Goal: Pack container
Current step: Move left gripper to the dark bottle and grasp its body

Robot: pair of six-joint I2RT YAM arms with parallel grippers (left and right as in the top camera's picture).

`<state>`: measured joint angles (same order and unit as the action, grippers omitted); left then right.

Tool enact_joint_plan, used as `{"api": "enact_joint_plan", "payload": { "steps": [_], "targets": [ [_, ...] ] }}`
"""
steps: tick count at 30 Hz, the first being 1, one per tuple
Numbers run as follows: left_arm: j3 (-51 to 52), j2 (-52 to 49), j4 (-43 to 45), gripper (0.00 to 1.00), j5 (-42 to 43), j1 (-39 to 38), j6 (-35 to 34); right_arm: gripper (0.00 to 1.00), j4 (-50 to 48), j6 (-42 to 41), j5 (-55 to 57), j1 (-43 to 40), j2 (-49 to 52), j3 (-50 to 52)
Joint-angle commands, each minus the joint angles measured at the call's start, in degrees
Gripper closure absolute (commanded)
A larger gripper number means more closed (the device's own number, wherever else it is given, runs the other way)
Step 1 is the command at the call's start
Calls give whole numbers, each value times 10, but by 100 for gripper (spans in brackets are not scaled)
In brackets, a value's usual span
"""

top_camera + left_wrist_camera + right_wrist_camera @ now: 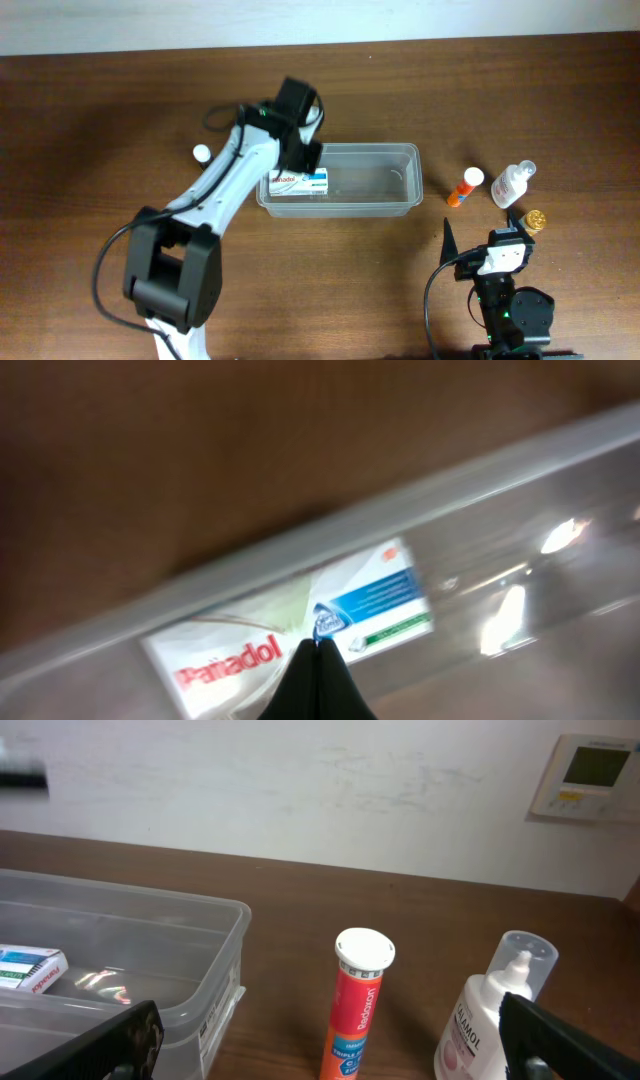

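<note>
The container (400, 172) is a clear rectangular tub at the table's middle. A white, blue and red Panadol box (300, 183) lies flat in its left end. My left gripper (310, 160) hangs over that end. In the left wrist view its fingers (318, 648) are pressed shut and empty just above the box (250, 650), with the tub rim (480, 465) behind. My right gripper (485, 238) is wide open and empty, low at the front right. In the right wrist view its fingers (330, 1030) frame an orange tube, with the container (215, 975) to the left.
An orange tube with a white cap (466, 187) (358, 1010) and a white Calamol bottle with a clear cap stand right of the tub. A small gold object (536, 218) sits near the right arm. A small dark bottle with a white cap stands left of the tub.
</note>
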<state>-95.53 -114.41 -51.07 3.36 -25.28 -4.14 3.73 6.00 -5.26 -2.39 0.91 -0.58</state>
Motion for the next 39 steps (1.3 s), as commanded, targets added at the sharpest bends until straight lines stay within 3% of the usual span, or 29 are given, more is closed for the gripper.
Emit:
{"api": "enact_joint_plan", "payload": {
  "steps": [1,7,10,11,12,16,23,32,39],
  "targets": [
    [-100,65,-38,99,-25,3,-4,2,4,-3,1,-4,-5,3],
    [-177,105,-112,98,-85,35,-4,1,4,-3,1,-4,-5,3],
    [-177,121,-147,91,-92,68,-8,2,4,-3,1,-4,-5,3],
    [-177,123,-158,84,-92,79,-15,2,4,-2,1,-4,-5,3],
    [-177,123,-172,70,-92,92,-22,1,4,-2,1,-4,-5,3],
    [-177,118,-217,3,-91,144,-23,2,4,-3,1,-4,-5,3],
    [-176,92,-249,1,-78,200,-23,2,4,-3,1,-4,-5,3],
    [-141,44,-235,1,60,232,-27,2,4,-3,1,-4,-5,3],
    [-130,2,-227,1,65,233,-27,2,4,-2,1,-4,-5,3]
  ]
}}
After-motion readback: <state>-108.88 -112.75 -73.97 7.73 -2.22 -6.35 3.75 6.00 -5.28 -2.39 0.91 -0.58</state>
